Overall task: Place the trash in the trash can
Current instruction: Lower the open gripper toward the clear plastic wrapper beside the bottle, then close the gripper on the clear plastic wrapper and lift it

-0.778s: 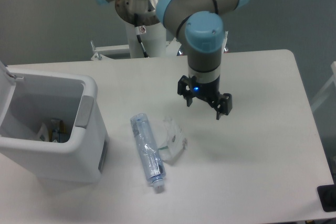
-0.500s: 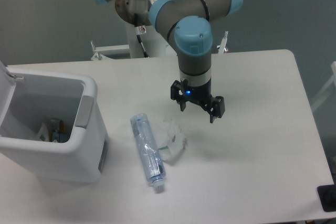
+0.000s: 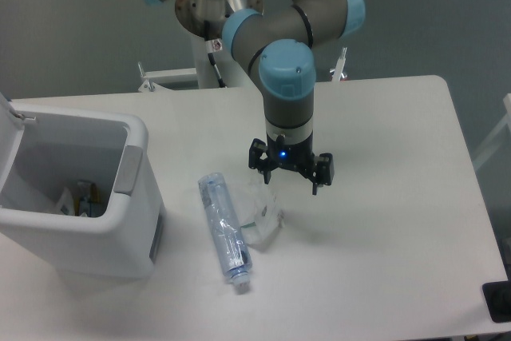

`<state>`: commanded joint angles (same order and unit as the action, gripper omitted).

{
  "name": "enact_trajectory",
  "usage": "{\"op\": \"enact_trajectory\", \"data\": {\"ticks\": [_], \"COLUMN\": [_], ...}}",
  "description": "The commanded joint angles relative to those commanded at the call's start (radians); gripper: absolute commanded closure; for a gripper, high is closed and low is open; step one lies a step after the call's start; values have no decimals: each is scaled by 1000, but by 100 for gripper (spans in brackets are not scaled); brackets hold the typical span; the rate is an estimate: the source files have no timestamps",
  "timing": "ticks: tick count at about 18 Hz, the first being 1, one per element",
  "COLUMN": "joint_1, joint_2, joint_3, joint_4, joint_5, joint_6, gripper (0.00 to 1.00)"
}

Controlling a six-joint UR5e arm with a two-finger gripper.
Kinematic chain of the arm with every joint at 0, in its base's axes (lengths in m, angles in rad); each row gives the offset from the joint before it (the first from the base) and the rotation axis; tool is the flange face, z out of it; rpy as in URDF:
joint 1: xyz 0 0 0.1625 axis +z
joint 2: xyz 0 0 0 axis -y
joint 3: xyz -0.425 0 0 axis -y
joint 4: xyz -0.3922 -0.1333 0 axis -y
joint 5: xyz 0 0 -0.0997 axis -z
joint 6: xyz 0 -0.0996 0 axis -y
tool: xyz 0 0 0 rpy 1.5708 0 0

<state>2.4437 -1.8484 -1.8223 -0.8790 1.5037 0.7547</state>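
Since both pieces of trash lie out on the table (image 3: 399,221), the job has hardly begun. Far to the left stands the trash can (image 3: 120,237), a big white bin with its lid up, and a few small bits show down inside it, though I cannot tell what they are. Next, just beside the bin, the crushed bottle (image 3: 224,227) lies flat with its white cap pointing to the front. Right by the bottle sits the little crumpled wrapper (image 3: 265,213), and the two look like they touch or nearly touch. Over the wrapper's far edge hangs the gripper (image 3: 291,176), its fingers spread apart and holding nothing. Both the bottle and the wrapper need to be picked up and dropped in the bin.
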Motion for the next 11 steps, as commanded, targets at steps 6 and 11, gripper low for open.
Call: {"op": "enact_trajectory", "data": {"ticks": [6,11], "joint_1": [-11,-35], "joint_2": [-23,-58], "joint_3": [-47,-29], "joint_4": [18,21], "joint_5": [-54,-2], "joint_6": [-15,-15], "gripper": [0,0]}}
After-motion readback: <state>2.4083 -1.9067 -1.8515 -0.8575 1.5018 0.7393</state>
